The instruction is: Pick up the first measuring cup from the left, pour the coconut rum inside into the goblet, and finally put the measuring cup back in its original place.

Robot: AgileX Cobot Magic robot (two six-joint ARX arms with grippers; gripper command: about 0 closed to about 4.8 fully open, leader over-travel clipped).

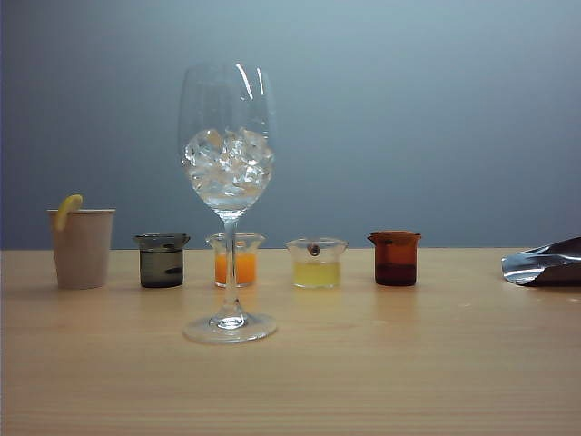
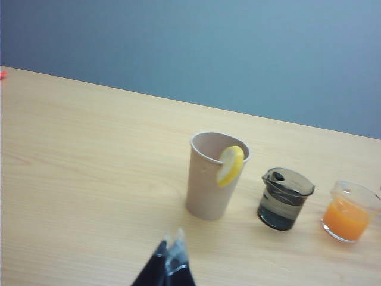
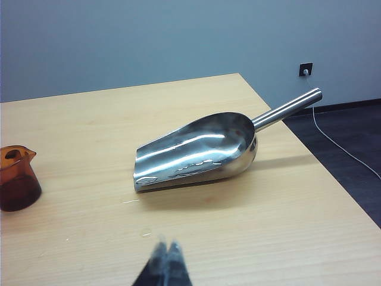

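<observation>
So the bench (image 1: 381, 363) carries everything, nothing picked up yet. Biggest thing is the goblet (image 1: 228, 182), out front of the row with ice in the bowl. To the far right lies a steel scoop (image 3: 199, 149). Behind the goblet runs the row: paper cup (image 1: 82, 247) with a lemon slice, then the measuring cup (image 1: 162, 261), smoky grey and about half full of rum (image 2: 280, 211), then orange, yellow and amber cups.

Both arms hang back. Left tool (image 2: 169, 262) is pinched closed on nothing, near the paper cup. Right tool (image 3: 165, 265) looks closed and empty too, by the scoop.

For the grab, I'd guess open the left tool wide first, come in low and level, and clamp the grey cup's body below the flared rim. The paper cup sits just beside it, so watch that side, and keep it upright so nothing sloshes.
</observation>
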